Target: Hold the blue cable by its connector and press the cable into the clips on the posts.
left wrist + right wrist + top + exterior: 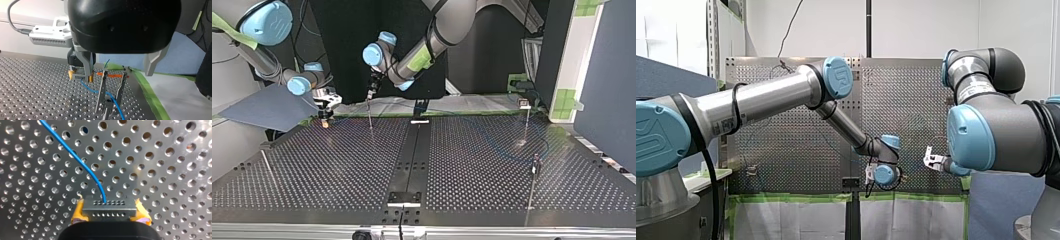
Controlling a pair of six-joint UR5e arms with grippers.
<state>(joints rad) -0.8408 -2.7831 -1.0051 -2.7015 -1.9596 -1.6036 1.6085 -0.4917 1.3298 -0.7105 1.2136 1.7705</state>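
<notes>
My right gripper [108, 214] is shut on the grey connector [108, 207], its yellow pads [78, 213] on either side, low over the perforated table. The blue cable [75, 157] leaves the connector and runs away across the plate. In the left wrist view the cable [95, 91] runs from that connector [79, 77] through a two-strip metal post [110, 95]. My left gripper [118, 75] hangs open above this post, holding nothing. The top view shows my right gripper [326, 112] at the far left and my left gripper [371, 92] over a post [369, 116].
Two more posts [526, 120] [534, 170] stand at the top view's right, with blue cable [492, 137] lying loosely between them. Green tape [147, 87] marks the table's edge beside the near post. A black centre rail [412, 155] splits the table.
</notes>
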